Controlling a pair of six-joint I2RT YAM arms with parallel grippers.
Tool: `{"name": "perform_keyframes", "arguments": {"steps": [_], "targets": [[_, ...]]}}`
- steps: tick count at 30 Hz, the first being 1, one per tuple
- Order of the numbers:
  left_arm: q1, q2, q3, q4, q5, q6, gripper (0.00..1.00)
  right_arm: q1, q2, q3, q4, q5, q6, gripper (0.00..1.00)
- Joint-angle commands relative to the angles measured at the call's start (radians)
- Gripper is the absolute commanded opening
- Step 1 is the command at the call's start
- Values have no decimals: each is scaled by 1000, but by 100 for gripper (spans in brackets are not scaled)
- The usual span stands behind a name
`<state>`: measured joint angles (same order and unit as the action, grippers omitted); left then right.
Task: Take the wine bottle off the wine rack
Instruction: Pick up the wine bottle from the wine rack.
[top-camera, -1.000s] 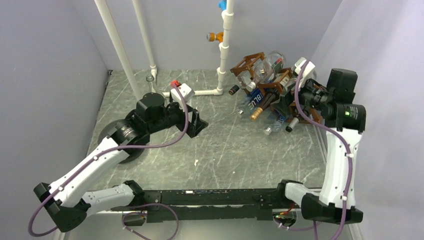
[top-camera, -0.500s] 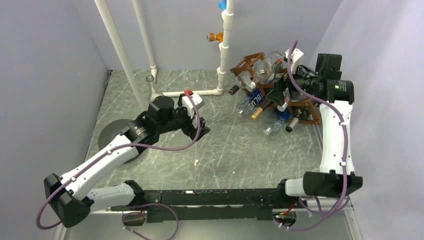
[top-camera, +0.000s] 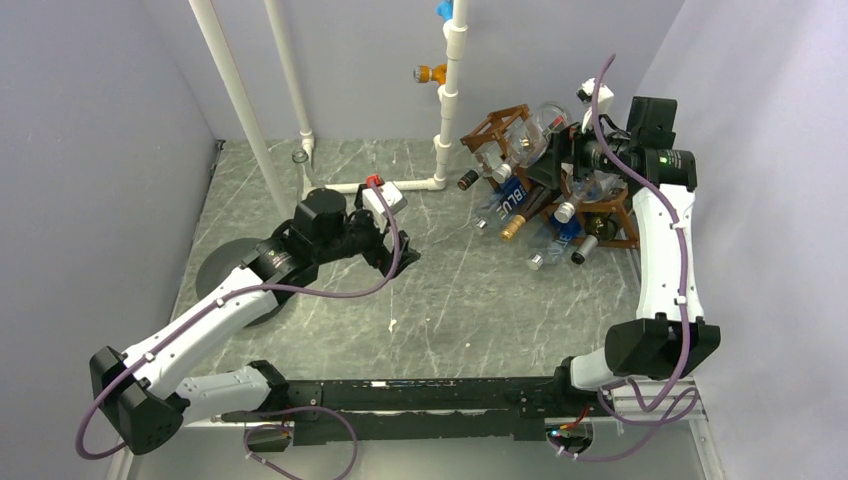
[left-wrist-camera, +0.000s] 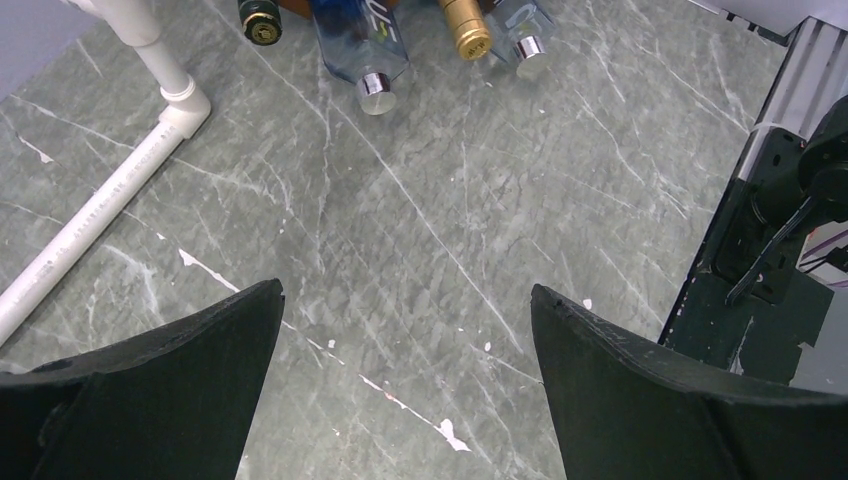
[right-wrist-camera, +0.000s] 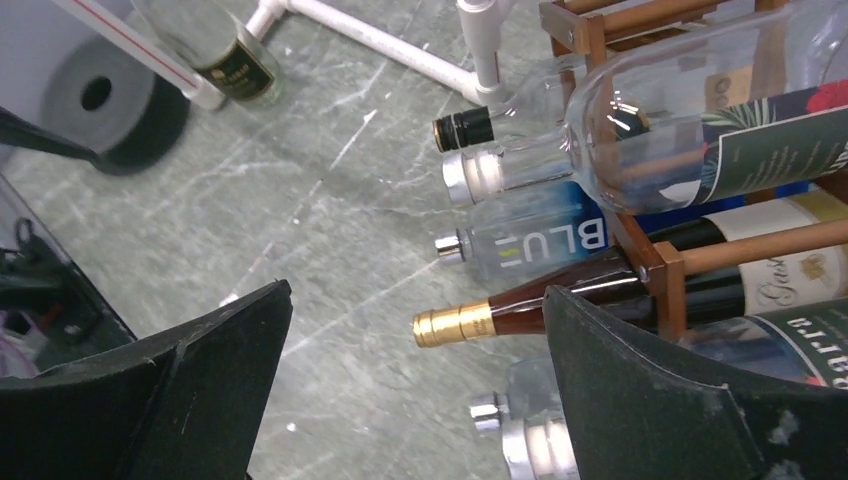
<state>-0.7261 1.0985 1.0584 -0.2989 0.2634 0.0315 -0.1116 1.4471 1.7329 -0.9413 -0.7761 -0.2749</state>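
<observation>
Bottlenecks jut past the wine rack's edge toward open tabletop.

Wine rack holding bottles sits far right on the table.

From above, the right arm covers the middle of the wine rack. The left wrist view cuts the bottles off, leaving only necks.

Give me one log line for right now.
left gripper: open, empty | right gripper: open, empty, over wine rack | gold-capped wine bottle: on rack, untouched
</observation>
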Motion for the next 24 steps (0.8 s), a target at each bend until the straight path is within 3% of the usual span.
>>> {"name": "perform_keyframes", "arguments": {"steps": [1, 6, 11, 16, 19, 24], "targets": [[25, 9, -3, 49, 48, -25, 99, -27, -27, -55, 140, -77, 211, 100], [56, 15, -6, 96, 122, -116, 99, -57, -83, -142, 187, -74, 286, 100], [65, 70, -8, 300, 279, -405, 99, -76, -118, -206, 229, -106, 355, 100], [54, 209, 67, 478, 325, -696, 99, -119, -136, -219, 246, -166, 389, 100], [18, 302, 166, 444, 270, -745, 99, -140, -148, -231, 257, -188, 401, 100], [-15, 469, 389, 227, 66, -767, 99, -179, -179, -260, 283, -203, 410, 100]]}}
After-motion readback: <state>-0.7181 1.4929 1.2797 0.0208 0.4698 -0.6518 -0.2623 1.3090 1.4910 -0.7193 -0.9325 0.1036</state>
